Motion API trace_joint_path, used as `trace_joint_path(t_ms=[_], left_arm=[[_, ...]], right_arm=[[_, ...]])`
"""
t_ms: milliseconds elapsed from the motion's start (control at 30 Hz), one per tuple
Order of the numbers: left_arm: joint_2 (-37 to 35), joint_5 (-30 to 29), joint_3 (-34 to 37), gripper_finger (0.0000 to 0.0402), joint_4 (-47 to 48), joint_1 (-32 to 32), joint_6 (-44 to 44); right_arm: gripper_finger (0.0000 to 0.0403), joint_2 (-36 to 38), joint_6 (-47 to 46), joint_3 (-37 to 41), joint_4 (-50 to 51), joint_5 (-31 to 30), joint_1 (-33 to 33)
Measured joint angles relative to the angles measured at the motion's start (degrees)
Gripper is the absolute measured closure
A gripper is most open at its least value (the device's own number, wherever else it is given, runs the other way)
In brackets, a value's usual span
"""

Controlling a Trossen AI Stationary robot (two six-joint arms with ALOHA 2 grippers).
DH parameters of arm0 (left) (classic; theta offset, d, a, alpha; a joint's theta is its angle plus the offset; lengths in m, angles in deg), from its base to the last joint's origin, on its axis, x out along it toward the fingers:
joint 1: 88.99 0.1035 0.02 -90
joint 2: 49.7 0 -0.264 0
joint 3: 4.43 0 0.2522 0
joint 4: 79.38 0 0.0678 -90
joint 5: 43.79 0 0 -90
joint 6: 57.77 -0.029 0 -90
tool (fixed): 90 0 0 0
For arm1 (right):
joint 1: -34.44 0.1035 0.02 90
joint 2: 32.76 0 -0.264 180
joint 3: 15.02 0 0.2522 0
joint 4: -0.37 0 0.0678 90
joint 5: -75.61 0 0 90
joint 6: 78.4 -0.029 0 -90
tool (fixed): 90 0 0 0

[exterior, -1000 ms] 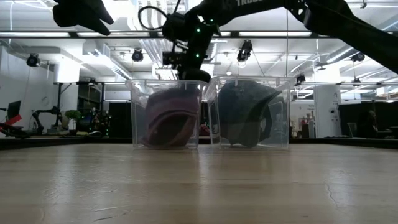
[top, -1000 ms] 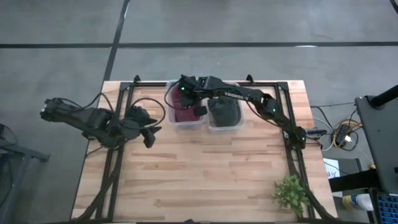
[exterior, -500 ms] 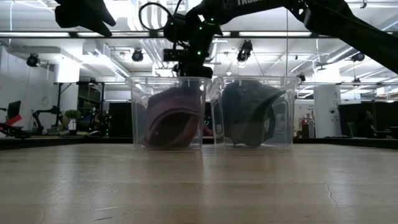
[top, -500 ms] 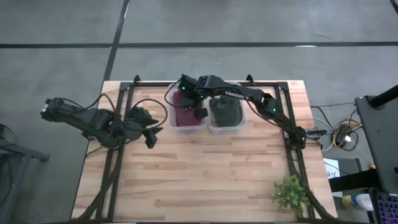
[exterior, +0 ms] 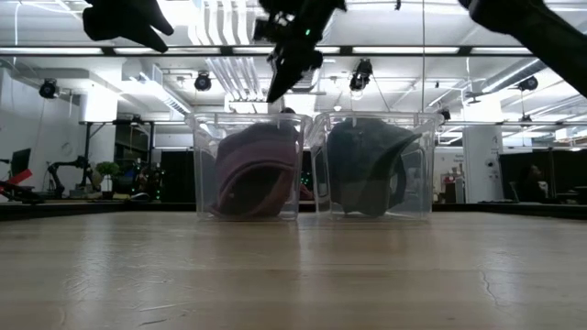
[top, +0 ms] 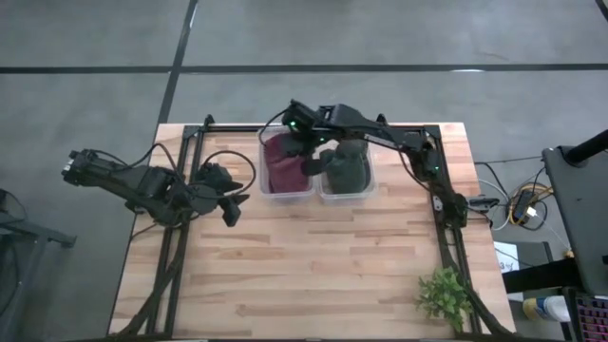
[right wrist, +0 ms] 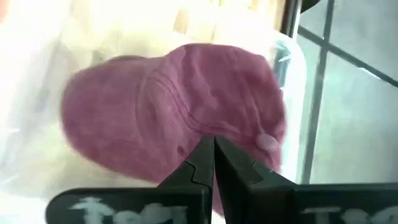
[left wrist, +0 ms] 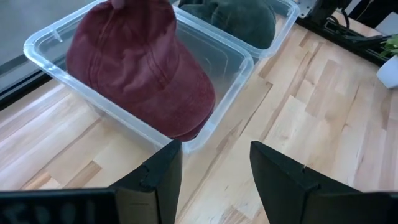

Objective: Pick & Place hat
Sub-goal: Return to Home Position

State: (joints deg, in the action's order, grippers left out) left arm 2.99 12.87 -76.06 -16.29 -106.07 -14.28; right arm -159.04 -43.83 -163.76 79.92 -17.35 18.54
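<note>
Red cap [top: 282, 161] in left bin [top: 287, 197]; right hand [right wrist: 213, 146] risen, closed empty; left hand [left wrist: 214, 147] open

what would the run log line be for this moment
right hand: shut, empty, above left bin | left hand: open, over table beside left bin | red cap: in left bin | dark cap: in right bin

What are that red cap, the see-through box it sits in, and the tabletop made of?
The red cap looks like washed cotton twill, matte, with stitched seams and soft folds. The box is probably clear, glossy plastic; the cap shows through its walls. The tabletop is pale wood strips joined butcher-block style, smooth finish.
</note>
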Motion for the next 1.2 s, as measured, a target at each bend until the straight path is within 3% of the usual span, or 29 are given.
trace_joint_path(t_ms=[800,1000,1200], left_arm=[[-3.4,-2.3,0.0,0.022,-9.7,0.0,-14.0],[-7.9,-1.0,0.0,0.022,-14.7,0.0,-21.1],[-11.8,0.8,0.3,0.022,-15.2,0.0,-23.5]], right_arm=[[0.0394,37.3,-18.3,1.5,11.9,-0.1,1.8],[0.0394,45.6,-22.3,8.1,12.7,-0.2,2.2],[0.0394,55.4,-26.1,21.2,7.9,-0.1,2.2]])
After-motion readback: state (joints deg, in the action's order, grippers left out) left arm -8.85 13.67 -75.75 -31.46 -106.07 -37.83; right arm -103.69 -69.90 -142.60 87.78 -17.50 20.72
